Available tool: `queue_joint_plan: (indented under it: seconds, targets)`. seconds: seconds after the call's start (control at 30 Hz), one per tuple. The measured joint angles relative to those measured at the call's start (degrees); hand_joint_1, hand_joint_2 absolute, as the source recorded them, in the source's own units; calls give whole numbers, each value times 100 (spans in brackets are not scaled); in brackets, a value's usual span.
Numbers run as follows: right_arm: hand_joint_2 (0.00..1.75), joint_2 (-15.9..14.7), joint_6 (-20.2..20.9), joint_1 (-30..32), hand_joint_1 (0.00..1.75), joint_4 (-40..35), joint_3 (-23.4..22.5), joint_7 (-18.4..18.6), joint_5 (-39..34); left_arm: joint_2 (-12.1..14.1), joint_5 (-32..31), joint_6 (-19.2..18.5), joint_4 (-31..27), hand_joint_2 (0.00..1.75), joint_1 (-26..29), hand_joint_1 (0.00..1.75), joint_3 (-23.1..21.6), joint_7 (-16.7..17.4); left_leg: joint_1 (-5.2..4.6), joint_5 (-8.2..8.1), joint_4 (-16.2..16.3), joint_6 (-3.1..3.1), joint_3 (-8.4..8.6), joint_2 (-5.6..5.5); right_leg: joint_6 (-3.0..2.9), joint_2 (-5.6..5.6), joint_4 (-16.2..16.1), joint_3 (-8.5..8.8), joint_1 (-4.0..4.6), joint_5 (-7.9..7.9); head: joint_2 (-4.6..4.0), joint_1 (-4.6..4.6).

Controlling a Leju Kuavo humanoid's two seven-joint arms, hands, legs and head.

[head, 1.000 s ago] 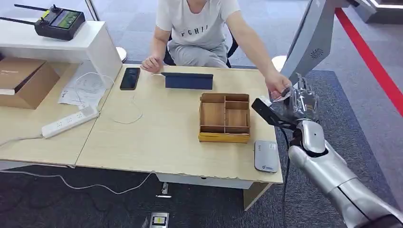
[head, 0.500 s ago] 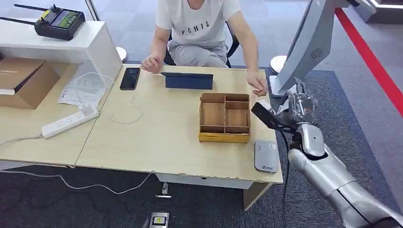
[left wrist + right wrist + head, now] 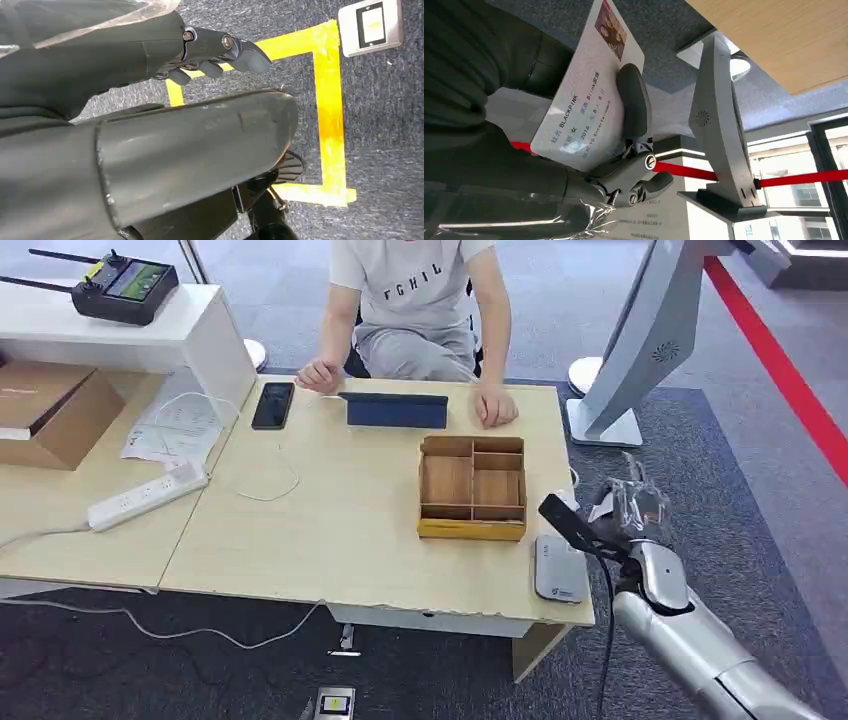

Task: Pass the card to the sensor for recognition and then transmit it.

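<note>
My right hand hangs just off the table's right edge and holds a white ID card. The card carries a small photo and printed text, and dark fingers press across its face. In the head view a pale corner of the card shows beside the hand. The grey card sensor lies flat on the table's front right corner, just left of and below the hand. My left hand hangs over the floor, holding nothing, with its fingers apart from the thumb.
A wooden compartment box stands behind the sensor. A person sits at the far side with a hand on the table near a dark tablet. Further left lie a phone and a power strip. A white stand rises at right.
The person let go of the card at my right hand and drew that hand back onto the table. My right hand came down and nearer with the card, ending beside the sensor.
</note>
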Motion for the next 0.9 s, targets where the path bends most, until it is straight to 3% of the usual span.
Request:
queue_joint_plan:
  seconds: [0.3,0.9]
  targets:
    - [175,33,4,133,175,11,13,-148,-142,0,-6,70,0,0,40,0,114,20,0,0,0,0,-1,0,0,0,0,0,0,0,0,0]
    - [175,398,-81,153,175,319,302,-369,-533,-28,-81,135,0,0,-27,0,284,57,0,0,0,0,-2,1,0,0,0,0,0,0,0,2]
